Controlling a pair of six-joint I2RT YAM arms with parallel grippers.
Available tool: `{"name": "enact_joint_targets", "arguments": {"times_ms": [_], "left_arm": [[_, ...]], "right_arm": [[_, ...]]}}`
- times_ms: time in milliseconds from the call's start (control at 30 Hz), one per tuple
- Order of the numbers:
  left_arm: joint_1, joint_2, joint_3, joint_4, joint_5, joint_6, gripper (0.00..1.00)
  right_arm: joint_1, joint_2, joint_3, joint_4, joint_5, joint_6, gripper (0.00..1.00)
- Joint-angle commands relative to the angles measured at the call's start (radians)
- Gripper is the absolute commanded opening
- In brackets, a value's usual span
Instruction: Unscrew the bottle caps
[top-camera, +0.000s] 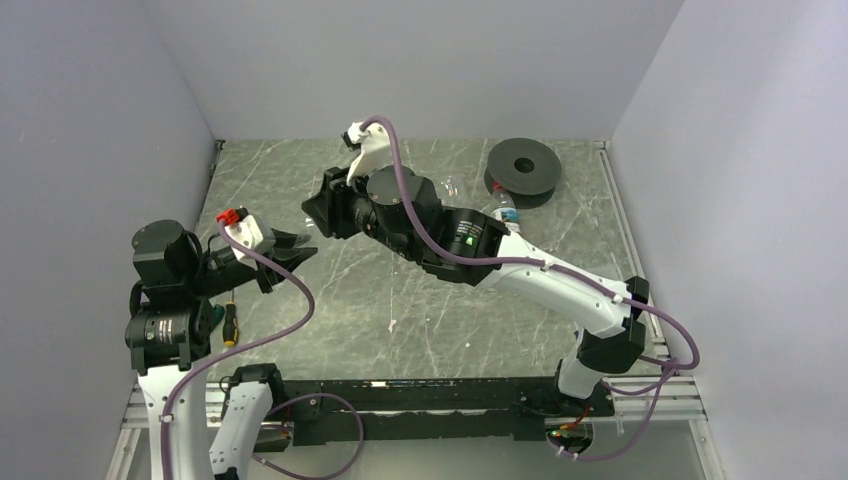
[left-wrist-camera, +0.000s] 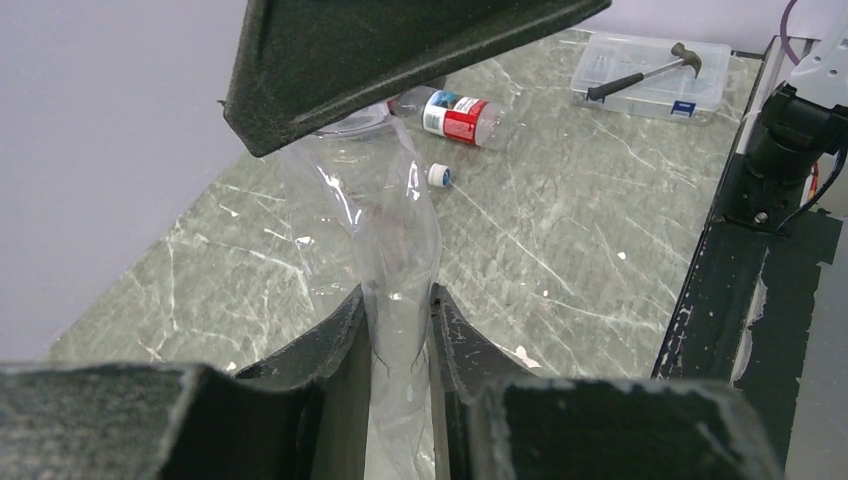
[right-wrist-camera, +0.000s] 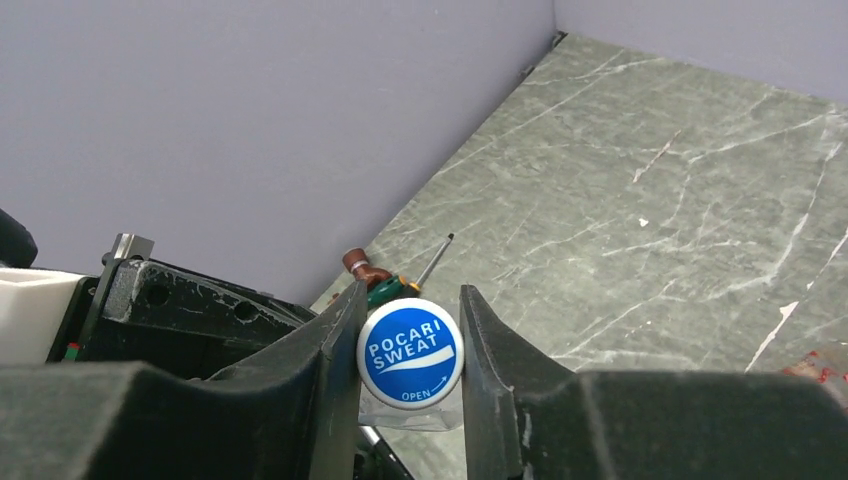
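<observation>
Apparently, right pincer (right-wrist-camera: 411, 296) tight around cap (right-wrist-camera: 410, 352).

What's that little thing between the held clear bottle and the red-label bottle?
A small white cap, loose on the table, shown in the left wrist view.

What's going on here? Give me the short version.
The left hand is clamped on the body of a clear bottle, holding it up off the table. The right hand has its fingers closed on that bottle's blue cap, which reads Pocari Sweat and looks to be still on the neck. Further off on the table lie a loose white cap and a red-labelled bottle on its side.
</observation>
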Motion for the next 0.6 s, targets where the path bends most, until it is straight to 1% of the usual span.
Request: {"name": "enact_joint_targets", "arguments": {"times_ms": [0,100,167,233,300,367,433,500,567], "left_arm": [[0.004,-0.002,0.002,-0.01,0.019,0.015,0.0],[0.004,0.008,0.015,-0.033,0.066,0.018,0.0],[0.004,0.021,0.035,-0.065,0.127,0.018,0.0],[0.003,0.036,0.062,-0.107,0.216,0.017,0.0],[0.004,0.056,0.092,-0.144,0.312,-0.001,0.0],[0.004,0.079,0.126,-0.175,0.42,-0.036,0.0],[0.004,0.102,0.154,-0.204,0.495,-0.068,0.0],[0.004,0.124,0.182,-0.244,0.539,-0.069,0.0],[0.004,0.14,0.208,-0.299,0.563,-0.037,0.0]], "right_arm": [[-0.009,-0.066,-0.023,0.106,-0.007,-0.018,0.11],[-0.011,-0.091,-0.059,0.149,-0.066,-0.072,0.02],[-0.015,-0.124,-0.097,0.197,-0.156,-0.126,0.0],[-0.03,-0.172,-0.153,0.266,-0.304,-0.166,0.0],[-0.059,-0.228,-0.224,0.345,-0.505,-0.179,0.0],[-0.096,-0.282,-0.288,0.443,-0.701,-0.164,0.0],[-0.136,-0.314,-0.33,0.514,-0.89,-0.129,0.0],[-0.163,-0.33,-0.359,0.562,-0.995,-0.098,0.0],[-0.172,-0.331,-0.375,0.584,-1.051,-0.082,0.0]]}}
